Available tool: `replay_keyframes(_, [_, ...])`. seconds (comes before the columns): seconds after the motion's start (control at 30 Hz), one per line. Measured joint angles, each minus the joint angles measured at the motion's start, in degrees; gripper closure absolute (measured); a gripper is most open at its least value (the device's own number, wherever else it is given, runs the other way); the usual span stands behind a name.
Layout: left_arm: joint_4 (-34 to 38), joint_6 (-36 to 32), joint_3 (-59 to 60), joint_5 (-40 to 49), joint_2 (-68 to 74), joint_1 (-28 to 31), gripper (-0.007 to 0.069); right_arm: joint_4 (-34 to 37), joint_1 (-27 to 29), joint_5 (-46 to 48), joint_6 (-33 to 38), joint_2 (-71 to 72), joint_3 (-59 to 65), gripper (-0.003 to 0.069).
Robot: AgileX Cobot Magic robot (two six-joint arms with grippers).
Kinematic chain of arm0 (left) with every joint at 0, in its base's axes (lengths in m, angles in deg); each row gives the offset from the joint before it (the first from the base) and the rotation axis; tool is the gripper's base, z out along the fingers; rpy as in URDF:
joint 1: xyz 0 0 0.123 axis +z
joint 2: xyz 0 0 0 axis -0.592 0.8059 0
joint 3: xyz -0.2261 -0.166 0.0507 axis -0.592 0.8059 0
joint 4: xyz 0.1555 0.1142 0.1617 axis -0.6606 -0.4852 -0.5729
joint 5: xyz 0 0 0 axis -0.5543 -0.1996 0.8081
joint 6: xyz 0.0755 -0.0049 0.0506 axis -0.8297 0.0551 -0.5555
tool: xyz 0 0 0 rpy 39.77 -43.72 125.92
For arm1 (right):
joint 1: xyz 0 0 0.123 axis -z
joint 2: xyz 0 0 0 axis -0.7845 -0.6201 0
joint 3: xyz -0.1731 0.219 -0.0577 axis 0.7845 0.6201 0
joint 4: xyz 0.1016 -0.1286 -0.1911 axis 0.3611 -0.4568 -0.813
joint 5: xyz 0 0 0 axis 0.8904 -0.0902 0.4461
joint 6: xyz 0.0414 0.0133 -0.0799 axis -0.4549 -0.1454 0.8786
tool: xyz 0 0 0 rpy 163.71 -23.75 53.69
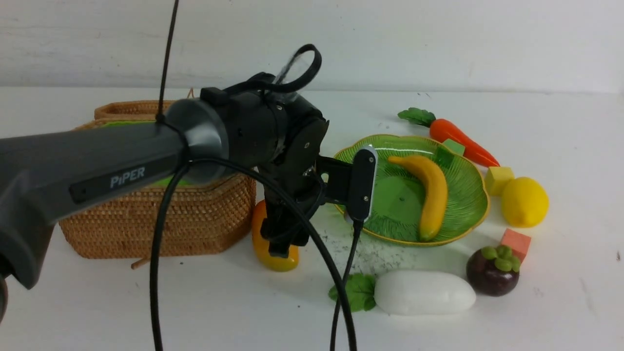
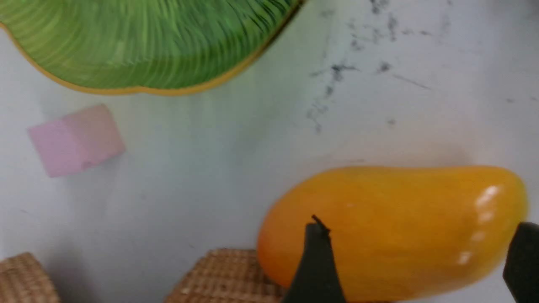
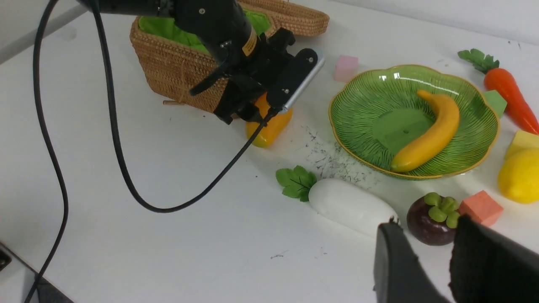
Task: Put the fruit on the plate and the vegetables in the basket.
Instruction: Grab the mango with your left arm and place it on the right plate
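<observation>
The left gripper [image 2: 417, 265] is held over the mango [image 2: 391, 227] with its jaws spread wide and nothing clamped. One fingertip is seen above the fruit's middle, the other near its rounded end. The mango is lying on the table just beside the basket [image 1: 195, 219] wall, between it and the plate [image 1: 463, 180]. Only the banana [image 1: 431, 195] is on the plate. The lemon [image 1: 524, 202] and mangosteen [image 1: 492, 270] are left on the table beside it, as are the radish [image 1: 424, 292] and carrot [image 1: 460, 139]. The right gripper [image 3: 438, 261] is held high, well away from the mangosteen, jaws parted a little, empty. Risks, as judged: the jaws seem lined up along the mango's length, so a fingertip could be driven onto its top instead of past it. The glossy skin could be squeezed out sideways. The basket wall could be bumped by the near finger. On release the banana could be knocked, or the mango rolled off the shallow rim.
</observation>
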Motion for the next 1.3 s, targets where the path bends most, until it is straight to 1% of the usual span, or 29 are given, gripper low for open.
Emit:
replay_keyframes(0.07, [1.08, 0.71, 0.0, 2.72, -0.2, 0.0, 0.0083, 0.0, 0.0, 0.0, 0.0, 0.0, 0.0, 0.0449])
replay_keyframes(0.13, [3.4, 3.12, 0.0, 5.94, -0.6, 0.0, 0.0083, 0.0, 0.0, 0.21, 0.0, 0.0, 0.0, 0.0446])
replay_keyframes(0.23, [5.5, 7.69, 0.0, 6.73, -1.23, -0.34, 0.009, 0.0, 0.0, 0.25, 0.0, 0.0, 0.0, 0.0447])
replay_keyframes(0.27, [5.95, 11.09, 0.0, 6.06, -1.53, -0.79, 0.0102, 0.0, 0.0, 0.25, 0.0, 0.0, 0.0, 0.0445])
replay_keyframes(0.3, [6.09, 12.75, 0.0, 5.67, -1.63, -1.09, 0.0111, 0.0, 0.0, 0.25, 0.06, 0.0, 0.0, 0.0445])
replay_keyframes(0.33, [6.16, 15.8, 0.0, 5.05, -1.7, -1.31, 0.0123, 0.0, 0.0, 0.25, 0.06, 0.0, 0.0, 0.0445])
replay_keyframes(0.4, [5.85, 23.09, 0.0, 2.6, -1.9, -1.97, 0.0165, 0.0, 0.0, 0.25, 0.33, 0.0, 0.0, 0.0445])
replay_keyframes(0.47, [5.14, 28.44, 0.0, 1.13, -1.9, -2.19, 0.019, 0.0, 0.0, 0.25, 0.96, 0.0, 0.0, 0.0445])
replay_keyframes(0.53, [4.57, 33.34, 0.0, -0.31, -1.9, -2.24, 0.0213, 0.0, 0.0, 0.25, 1.23, 0.0, 0.0, 0.0445])
replay_keyframes(0.6, [4.34, 36.6, 0.0, -1.1, -1.9, -2.24, 0.0215, 0.0, 0.0, 0.25, 1.34, 0.0, 0.0, 0.0443])
replay_keyframes(0.67, [4.01, 40.01, 0.0, -2.18, -1.9, -2.24, 0.0205, 0.0, 0.0, 0.2, 1.34, 0.0, 0.0, 0.0443])
replay_keyframes(0.73, [3.56, 42.84, 0.0, -2.81, -1.9, -2.24, 0.0179, 0.0, 0.0, 0.2, 1.34, 0.0, 0.0, 0.0443])
replay_keyframes(0.83, [2.34, 46.14, 0.0, -3.83, -1.9, -2.24, 0.0105, 0.0, 0.0, 0.2, 1.39, 0.0, 0.0, 0.0442])
replay_keyframes(0.9, [1.74, 47.09, 0.0, -3.99, -1.85, -2.24, 0.008, 0.0, 0.0, 0.2, 1.39, 0.0, 0.0, 0.0442])
replay_keyframes(0.97, [-0.59, 50.14, 0.0, -4.72, -1.28, -2.24, 0.0025, 0.0, 0.0, 0.2, 1.39, 0.0, 0.0, 0.044])
replay_keyframes(1.03, [-3.17, 53.36, 0.0, -5.1, -0.29, -2.24, 0.0005, 0.0, 0.0, 0.2, 1.39, 0.0, 0.0, 0.044])
replay_keyframes(1.1, [-5.13, 55.55, 0.0, -5.11, 0.68, -2.24, 0.0001, 0.0, 0.0, 0.2, 1.39, 0.0, 0.0, 0.044])
replay_keyframes(1.17, [-8.79, 59.86, 0.0, -5.22, 2.48, -2.24, 0.0001, 0.18, 0.0, 0.2, 1.39, 0.0, 0.0, 0.0439])
replay_keyframes(1.3, [-12.17, 64.79, 0.0, -5.35, 4.52, -2.24, 0.0009, 0.36, 0.0, 0.2, 1.39, 0.0, 0.0, 0.0439])
